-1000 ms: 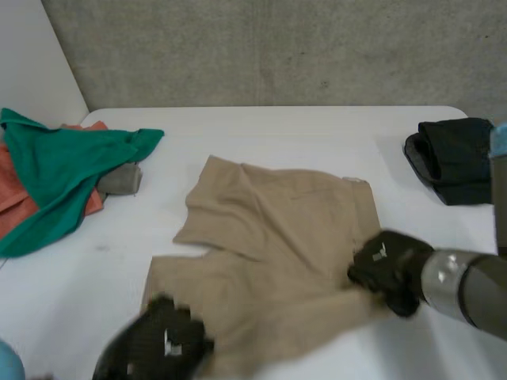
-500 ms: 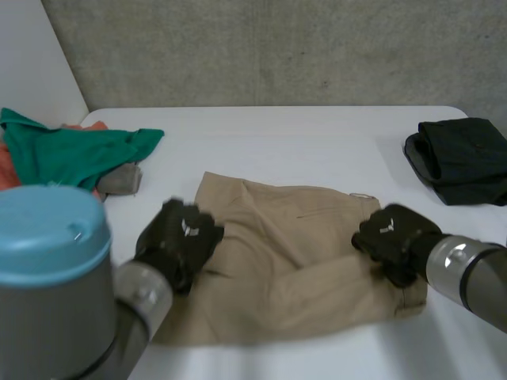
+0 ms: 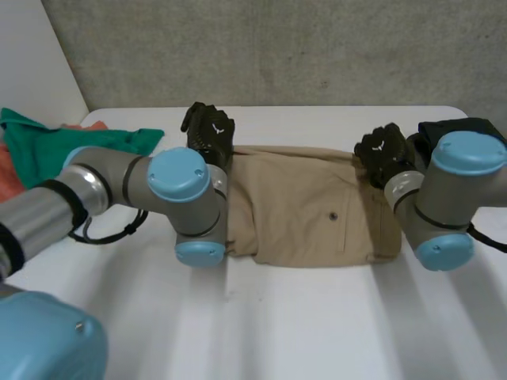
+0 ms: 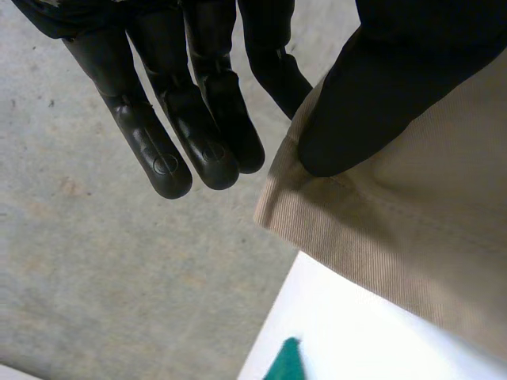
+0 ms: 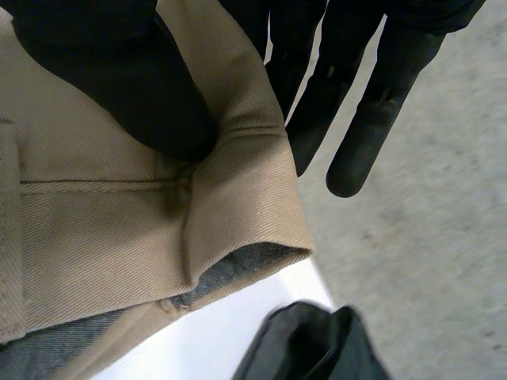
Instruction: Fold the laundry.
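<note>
Khaki shorts [image 3: 309, 206] are held up over the desk, their far edge running between the two hands. The left hand [image 3: 207, 133] pinches the far left corner between thumb and straight fingers, and the right hand [image 3: 382, 152] pinches the far right corner the same way. A green cloth [image 3: 47, 150] lies at the white desk's [image 3: 317, 317] left edge and a black garment [image 3: 451, 128] at its right edge.
</note>
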